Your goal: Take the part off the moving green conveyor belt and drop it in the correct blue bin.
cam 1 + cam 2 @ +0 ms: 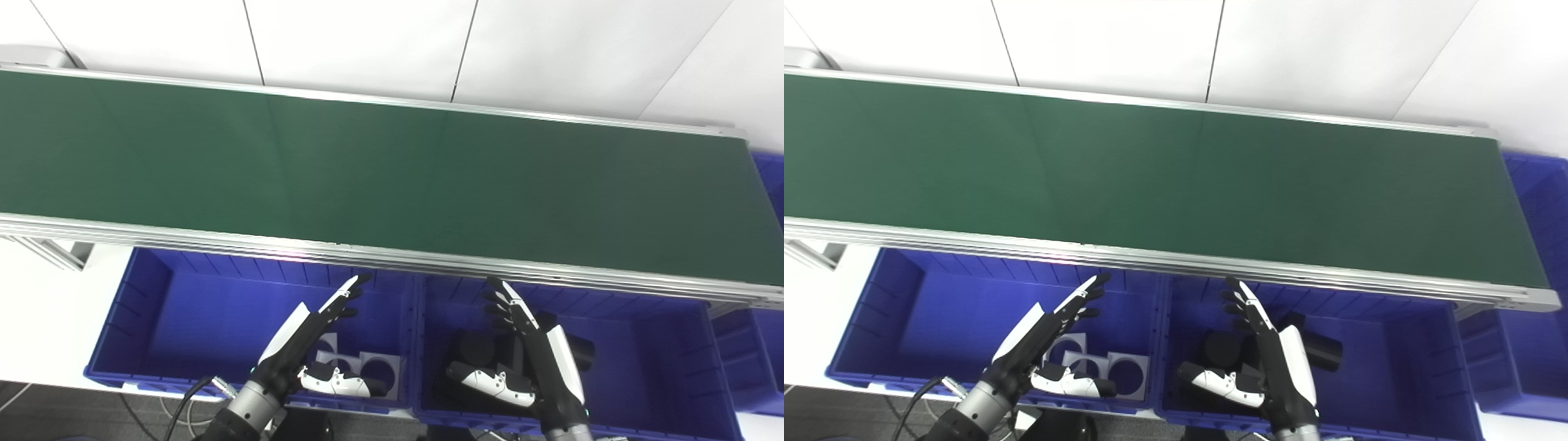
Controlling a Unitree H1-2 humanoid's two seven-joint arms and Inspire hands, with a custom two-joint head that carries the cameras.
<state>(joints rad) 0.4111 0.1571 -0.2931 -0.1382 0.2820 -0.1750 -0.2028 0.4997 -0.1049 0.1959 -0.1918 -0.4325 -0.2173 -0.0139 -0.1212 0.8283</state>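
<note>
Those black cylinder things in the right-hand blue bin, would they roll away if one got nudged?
Probably. The black cylinders look round and smooth, and one seems to lie on its side, so a nudge would likely roll it until the bin wall stops it. They look rigid, not floppy. Their weight can't be judged.

White panelled wall [367,37] (dark seams)

— Left hand [309,343]? Raised from the lower left, palm turned inward, fingers [346,297] straight and spread, pointing up and to the right, thumb stuck out sideways. Holding nothing.

— And the right hand [533,349]? Up from the lower right, fingers [505,300] stretched and apart, leaning up and left, thumb out toward the other hand. Also empty. Well apart, palms roughly facing each other.
</note>
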